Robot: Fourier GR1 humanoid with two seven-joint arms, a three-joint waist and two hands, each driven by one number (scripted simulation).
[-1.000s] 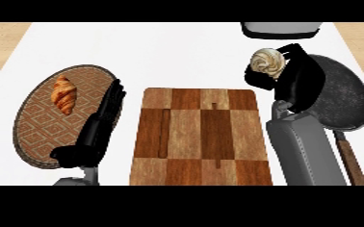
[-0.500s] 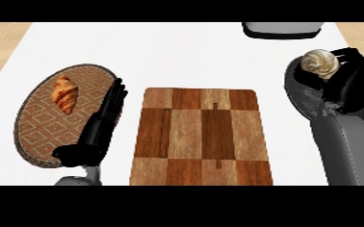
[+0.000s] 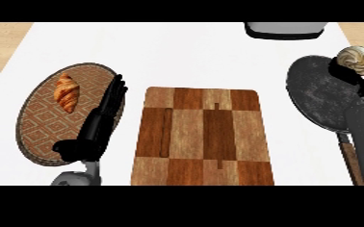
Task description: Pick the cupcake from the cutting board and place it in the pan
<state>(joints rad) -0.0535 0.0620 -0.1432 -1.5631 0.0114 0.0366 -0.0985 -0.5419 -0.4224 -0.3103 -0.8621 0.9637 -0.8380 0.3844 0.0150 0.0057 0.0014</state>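
The cupcake [image 3: 350, 56] is clasped by the right hand [image 3: 341, 71] — pan [image 3: 316, 98] just left of it; the left hand [image 3: 101, 124] is held open.

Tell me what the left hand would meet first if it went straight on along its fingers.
Likely nothing: the left hand points away and slightly right, past the woven plate onto bare counter up to the far edge. The cutting board lies off to its right.
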